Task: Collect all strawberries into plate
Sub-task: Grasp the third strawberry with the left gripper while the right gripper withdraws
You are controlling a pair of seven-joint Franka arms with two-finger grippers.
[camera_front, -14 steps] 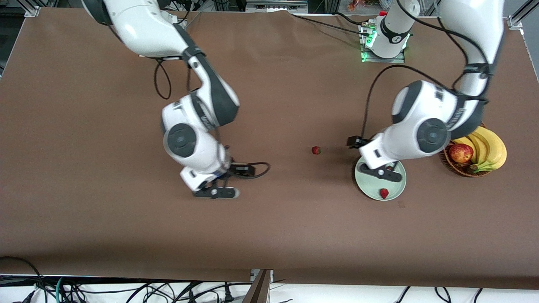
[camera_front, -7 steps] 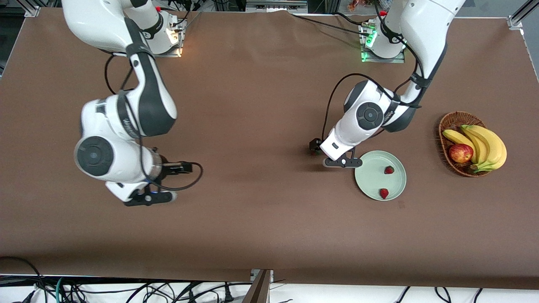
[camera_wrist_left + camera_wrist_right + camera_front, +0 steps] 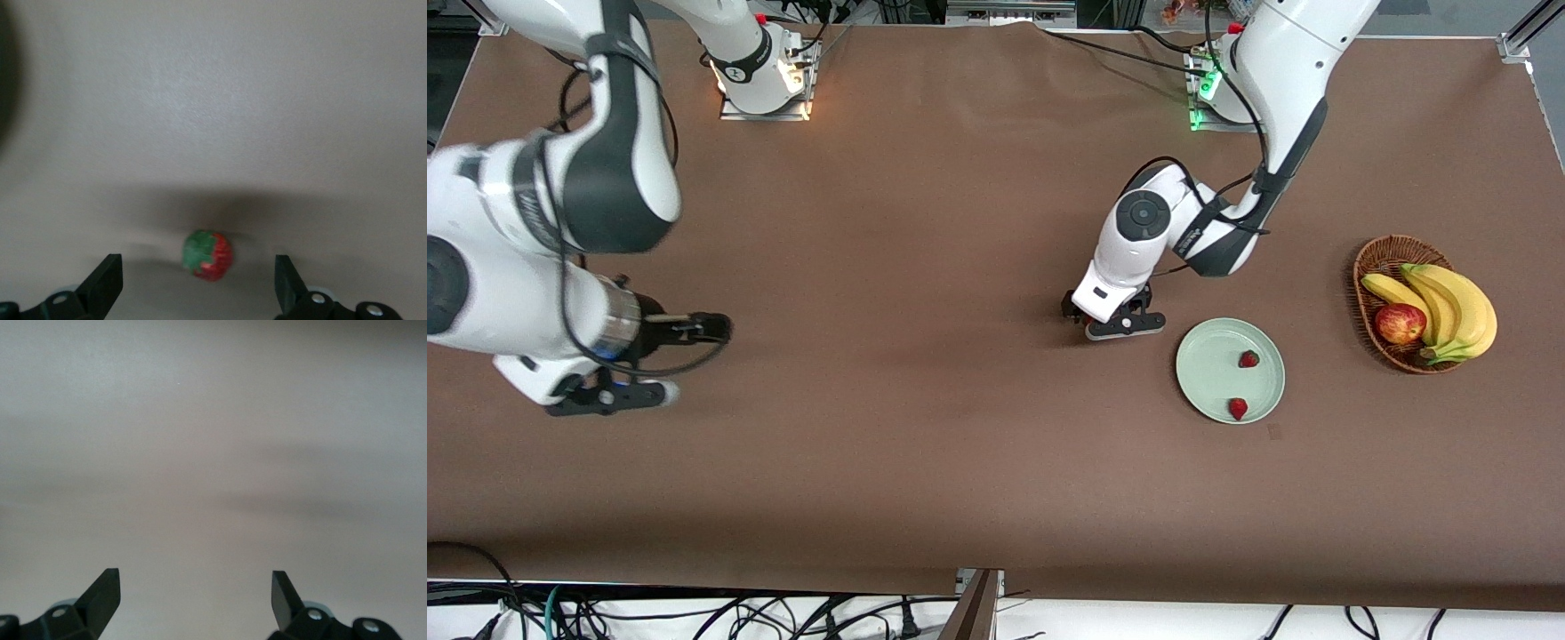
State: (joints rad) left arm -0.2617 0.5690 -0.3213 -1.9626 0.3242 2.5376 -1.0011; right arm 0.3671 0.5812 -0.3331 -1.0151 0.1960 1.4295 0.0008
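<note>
Two strawberries already lie in the mint-green plate [image 3: 1209, 373]: the nearer strawberry [image 3: 1238, 408] close to the rim toward the front camera, the farther strawberry [image 3: 1249, 359] above it in the front view. The plate sits between the table's middle and the wicker basket [image 3: 1378, 258] of bananas [image 3: 1449, 302] and an apple [image 3: 1400, 323].

The step in hand, as I judge it, is the pickup of the third strawberry [image 3: 207, 255]. The left gripper [image 3: 1116, 322] hangs over bare table just beside the plate, toward the right arm's end, fingers spread wide and empty. To do it well, it should drop straight down with the berry centred between the fingertips and close gently, since so small a round thing could roll or squirt out.

Only the left wrist view shows this berry, lying on the cloth between the open fingers, green cap sideways; in the front view the arm hides it.

The right gripper [image 3: 609, 396], also wide open and empty, is moving over bare table at the right arm's end.
</note>
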